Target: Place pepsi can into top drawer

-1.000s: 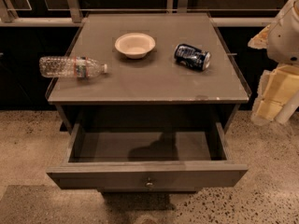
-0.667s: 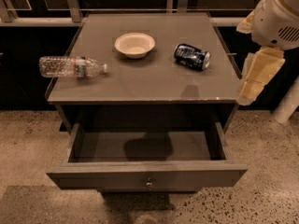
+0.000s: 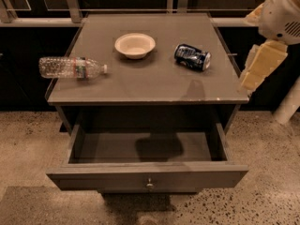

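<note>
1. Against the frame from a second ago, the arm (image 3: 284, 12) has swung in from the right edge and risen. Its rounded white housing now sits in the upper right corner, where before it hung lower and further out.
2. Since the frame just before this one the change is small: the gripper (image 3: 260, 67) is a touch higher, and otherwise in much the same spot.
3. Nothing else has shifted. The pepsi can (image 3: 192, 57), the bowl (image 3: 135, 45) and the water bottle (image 3: 72, 68) lie where they lay, and the top drawer (image 3: 146, 176) is pulled out as far as before.
4. From my seat the arm reaches in from the upper right, and the cream-coloured gripper hangs down from the white housing, slanting down and to the left.
5. The gripper is just off the right edge of the worktop (image 3: 154, 83), near its front right corner. It is to the right of the can, apart from it and touching nothing I can see.
6. I cannot tell whether the gripper is spread or closed; it holds nothing.
7. The pepsi can lies on its side on the right half of the worktop, to the right of the bowl, with one silver end facing right.
8. The drawer stands open below the worktop with its grey floor bare, a shadow across the middle, and the round knob (image 3: 149, 184) at the centre of the front panel.
</note>
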Motion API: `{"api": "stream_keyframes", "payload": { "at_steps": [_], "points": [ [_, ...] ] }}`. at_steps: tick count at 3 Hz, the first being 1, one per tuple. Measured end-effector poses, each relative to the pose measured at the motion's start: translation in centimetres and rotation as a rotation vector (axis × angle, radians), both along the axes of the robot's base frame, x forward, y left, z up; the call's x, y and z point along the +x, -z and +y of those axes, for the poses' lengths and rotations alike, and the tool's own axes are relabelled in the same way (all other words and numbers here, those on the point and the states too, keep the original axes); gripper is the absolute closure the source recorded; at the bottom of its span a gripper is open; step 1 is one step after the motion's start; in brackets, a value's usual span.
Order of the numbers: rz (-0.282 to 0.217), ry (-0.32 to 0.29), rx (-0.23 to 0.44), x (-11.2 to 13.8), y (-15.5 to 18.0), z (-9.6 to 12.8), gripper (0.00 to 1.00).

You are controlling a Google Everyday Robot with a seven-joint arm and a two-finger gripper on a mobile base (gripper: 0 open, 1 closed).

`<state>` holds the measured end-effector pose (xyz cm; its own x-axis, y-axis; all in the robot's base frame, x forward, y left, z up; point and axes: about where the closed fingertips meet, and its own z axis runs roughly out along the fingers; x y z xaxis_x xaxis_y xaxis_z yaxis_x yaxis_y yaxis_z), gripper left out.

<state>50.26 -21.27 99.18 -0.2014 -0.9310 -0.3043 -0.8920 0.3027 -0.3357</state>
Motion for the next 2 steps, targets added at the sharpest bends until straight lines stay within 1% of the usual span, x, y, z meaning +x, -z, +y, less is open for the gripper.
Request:
{"api": "stream_keyframes", "payload": {
  "at_steps": [1,2],
  "points": [
    [-0.101,0.044,0.111,4.7,-0.9,-1.9,0.0],
    [-0.151,0.052,0.187,9.3,-1.3,-2.2,0.0]
  ]
}}
